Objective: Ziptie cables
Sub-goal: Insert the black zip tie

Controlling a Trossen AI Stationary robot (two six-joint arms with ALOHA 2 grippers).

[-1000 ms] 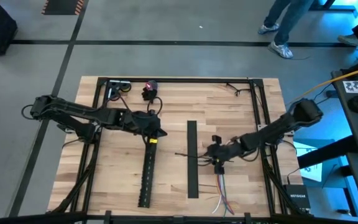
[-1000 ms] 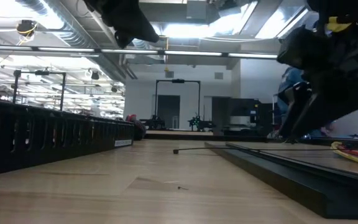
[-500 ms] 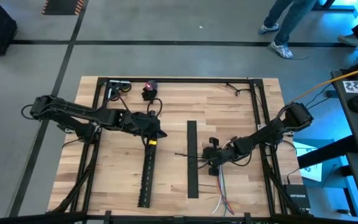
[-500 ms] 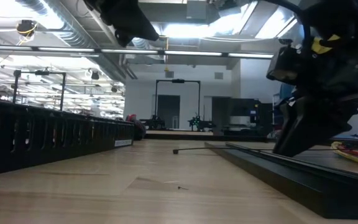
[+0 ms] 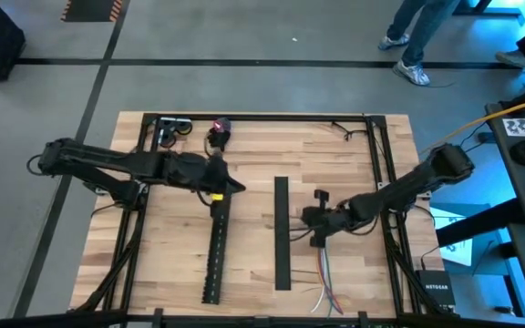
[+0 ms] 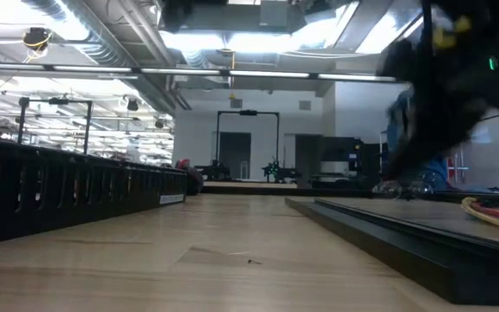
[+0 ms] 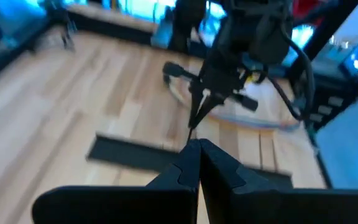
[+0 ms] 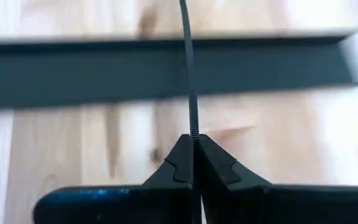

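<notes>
Right tool [image 8: 193, 144] pinches a ziptie [image 8: 189, 74] right of the flat black strip [image 5: 283, 232]. Left tool [image 7: 199, 151] is pressed together, empty, over the tabletop [image 5: 253, 155].

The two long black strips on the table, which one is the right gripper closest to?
The flat, shorter black strip at mid-table; the right gripper is beside it, shut on a ziptie. The slotted channel lies by the left arm.

My right gripper [image 8: 193, 163] pinches a thin dark ridged plastic ziptie [image 8: 190, 81] between its closed black fingers [image 8: 174, 163]; the strap runs straight ahead across a long flat black strip [image 8: 104, 71] lying on the pale wooden tabletop [image 8: 86, 143]
</notes>
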